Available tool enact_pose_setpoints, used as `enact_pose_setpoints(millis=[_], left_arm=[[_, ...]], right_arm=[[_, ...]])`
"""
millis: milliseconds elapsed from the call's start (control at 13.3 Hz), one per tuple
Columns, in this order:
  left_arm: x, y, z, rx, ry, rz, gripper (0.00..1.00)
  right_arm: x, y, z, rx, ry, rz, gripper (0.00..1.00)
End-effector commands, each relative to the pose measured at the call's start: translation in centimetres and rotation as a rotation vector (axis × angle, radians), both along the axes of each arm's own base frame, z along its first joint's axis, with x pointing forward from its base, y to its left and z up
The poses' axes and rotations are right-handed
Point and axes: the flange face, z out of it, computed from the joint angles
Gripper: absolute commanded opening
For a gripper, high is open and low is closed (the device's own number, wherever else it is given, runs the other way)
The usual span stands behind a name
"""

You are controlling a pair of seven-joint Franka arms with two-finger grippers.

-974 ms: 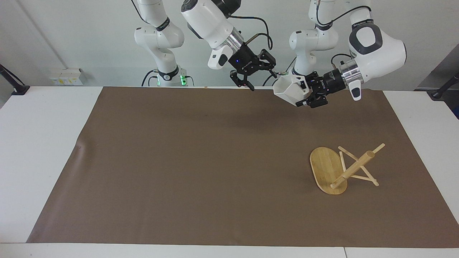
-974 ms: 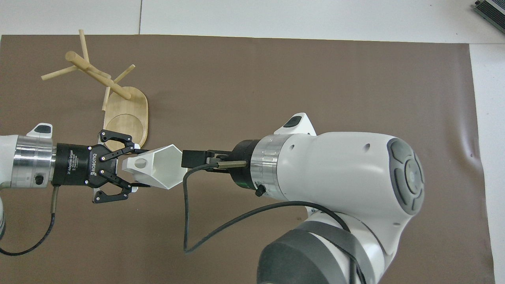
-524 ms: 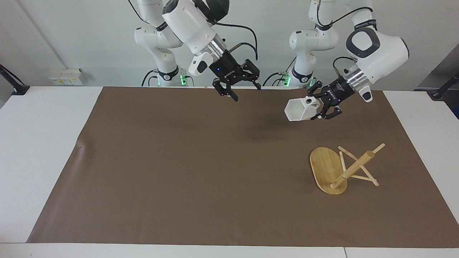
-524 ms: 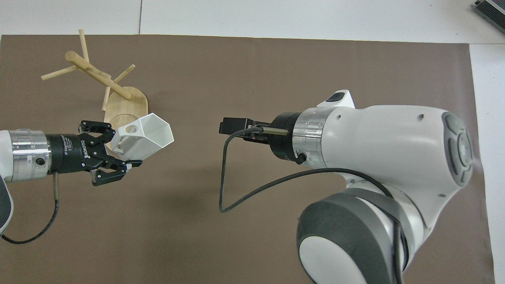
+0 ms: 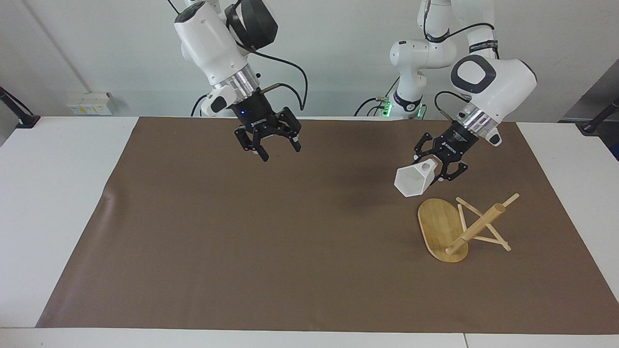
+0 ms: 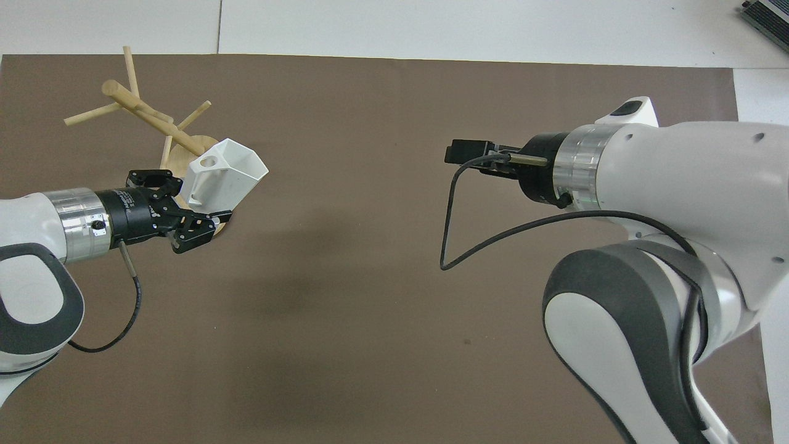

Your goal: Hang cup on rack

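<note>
While my left gripper (image 5: 437, 170) clamps the white cup (image 5: 412, 180) by its body, I hold it tilted in the air over the brown mat (image 5: 271, 232), just above the bamboo rack (image 5: 452, 229), which stands at the left arm's end of the table. The lettering on the gripper body is too small to read. My right gripper (image 5: 271, 145) hangs empty over the mat, fingers spread apart.

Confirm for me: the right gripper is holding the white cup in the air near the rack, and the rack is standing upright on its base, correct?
Not quite. The left gripper holds the cup, not the right one. The facing view shows its arm coming from the left base. The right gripper is open, holding nothing. The rest stands: the cup is in the air by the upright rack.
</note>
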Motion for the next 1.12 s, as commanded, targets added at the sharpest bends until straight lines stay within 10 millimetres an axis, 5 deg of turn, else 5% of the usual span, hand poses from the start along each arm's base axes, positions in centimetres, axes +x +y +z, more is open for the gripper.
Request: enact_pose_setpoints(millis=[0, 524, 1049], left_arm=[[1.7, 0.2, 0.1, 0.011, -0.018, 0.054, 0.00], [5.0, 1.7, 0.0, 0.011, -0.069, 0.181, 0.00], [6.1, 2.8, -0.1, -0.017, -0.044, 0.275, 0.00]], right_arm=[[0.0, -3.2, -0.8, -0.130, 0.005, 0.070, 1.00], [1.0, -13.7, -1.9, -0.241, -0.004, 0.254, 1.00], [0.9, -23.2, -1.4, -0.363, 0.016, 0.211, 1.00]])
